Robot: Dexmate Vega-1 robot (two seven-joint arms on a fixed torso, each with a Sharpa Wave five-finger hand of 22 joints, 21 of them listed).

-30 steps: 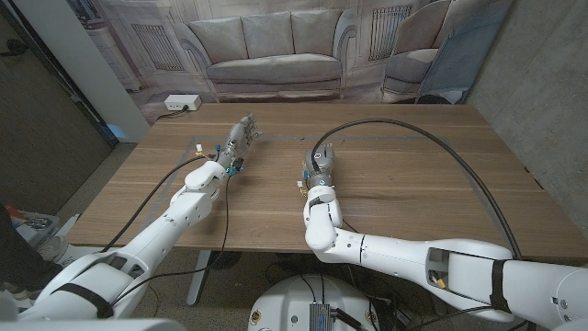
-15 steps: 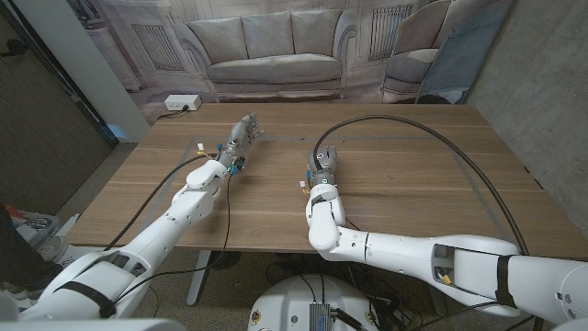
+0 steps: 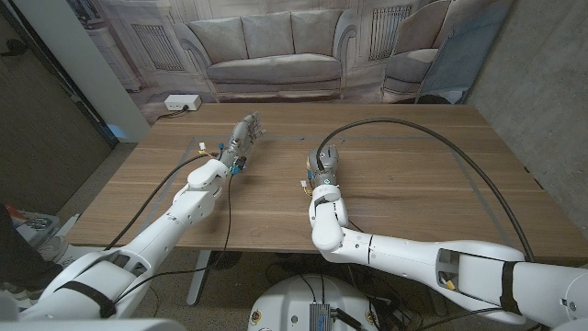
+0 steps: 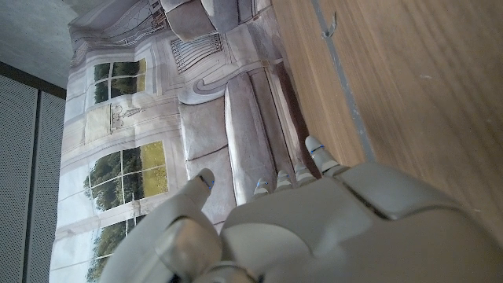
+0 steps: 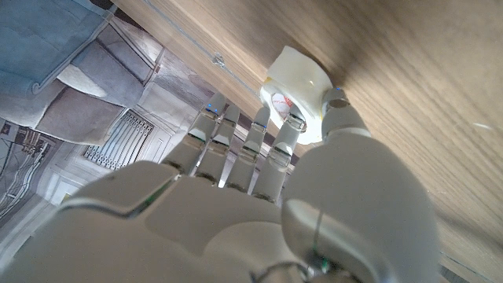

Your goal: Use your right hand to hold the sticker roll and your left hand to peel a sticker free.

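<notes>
In the head view we see the right hand (image 3: 324, 162) near the middle of the wooden tabletop (image 3: 404, 198), its back toward the camera. Our right wrist view shows what lies beyond it: the sticker roll (image 5: 297, 93), a white ring with a small red mark on its face, sits on the wood just past the fingertips (image 5: 273, 152). The thumb reaches along one side of the roll and the fingers reach toward the other, with the roll between them. We cannot tell whether they actually press on it or only bracket it.

Our left hand (image 3: 241, 140) hangs over the left part of the tabletop, to the left of the right hand and the roll. In the left wrist view its fingers (image 4: 321, 159) are extended and its thumb stands apart from them, and nothing is held between.

A thick black cable (image 3: 441, 147) arcs across the right half of the tabletop. Behind the table hangs a printed backdrop (image 3: 276, 46) showing a sofa.
</notes>
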